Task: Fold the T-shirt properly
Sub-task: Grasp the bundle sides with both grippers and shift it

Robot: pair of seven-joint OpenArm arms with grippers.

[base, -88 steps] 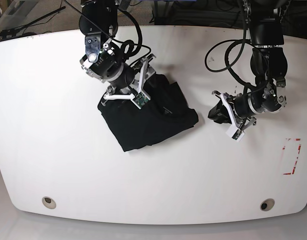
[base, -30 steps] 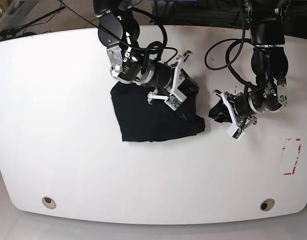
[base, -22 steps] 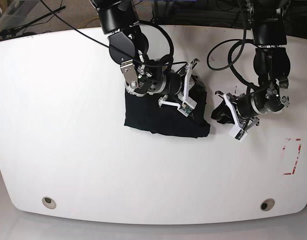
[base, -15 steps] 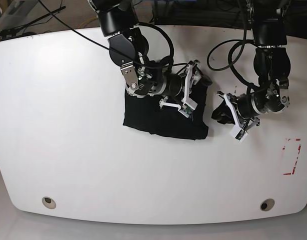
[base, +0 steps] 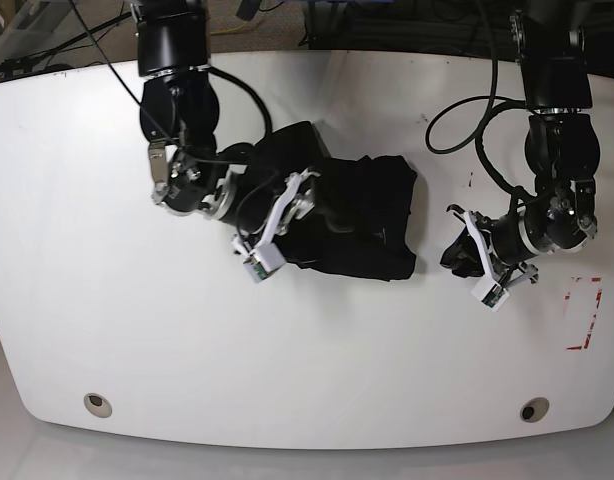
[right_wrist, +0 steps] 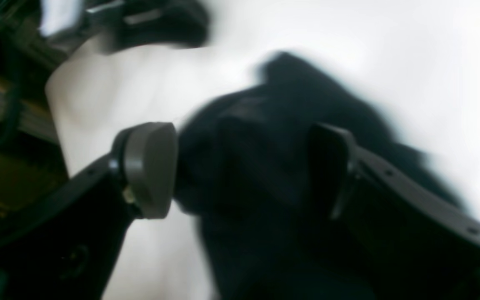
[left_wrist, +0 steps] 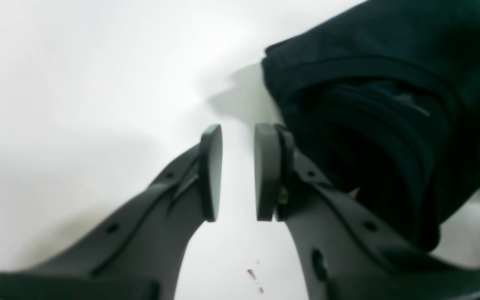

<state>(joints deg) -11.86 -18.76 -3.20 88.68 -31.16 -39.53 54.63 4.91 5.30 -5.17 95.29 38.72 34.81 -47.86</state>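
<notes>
A plain black soft cloth T-shirt (base: 357, 215) is seen bunched in a folded heap on the white bench (base: 107, 330), a little above and right of the bench's middle in the base view. Its right edge ends near the left hand (base: 474, 262), but the two are apart.

The right hand (base: 277, 228) is held over the left part of the heap, with its white-framed fingers (base: 255, 268) spread. In the right wrist view, which is blurred, the two grey pads (right_wrist: 150, 166) are seen wide apart with dark cloth lying between them; the hand is released, and no cloth is pinched.

The left hand (left_wrist: 238, 171) is shown in its wrist view with the pads parallel and a narrow gap between them. White bench surface is seen through that gap, so nothing is grasped. The layered hems of the T-shirt (left_wrist: 390, 104) lie just beside the right-hand finger in that view.

A red marked rectangle (base: 584, 312) is seen near the bench's right edge.
</notes>
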